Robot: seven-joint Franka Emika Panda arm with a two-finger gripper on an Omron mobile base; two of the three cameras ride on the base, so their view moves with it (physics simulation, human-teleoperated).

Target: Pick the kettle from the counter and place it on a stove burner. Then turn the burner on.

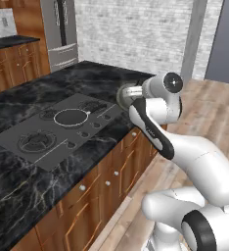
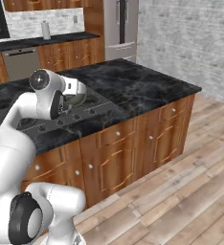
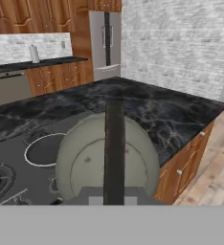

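Above the right edge of the cooktop (image 1: 57, 130), the kettle (image 3: 106, 160) hangs from the tool (image 3: 114, 198), whose fingers are clamped together on its thin dark handle (image 3: 114, 143). That handle runs straight away from the hand. In the left base view the kettle (image 1: 127, 94) is well apart from the large burner (image 1: 36, 141), which lies to its left and nearer, past the frying pan (image 1: 70, 117). I judge the carry must go left over the surface (image 1: 18, 191).

A frying pan (image 1: 70, 117) sits on the cooktop.
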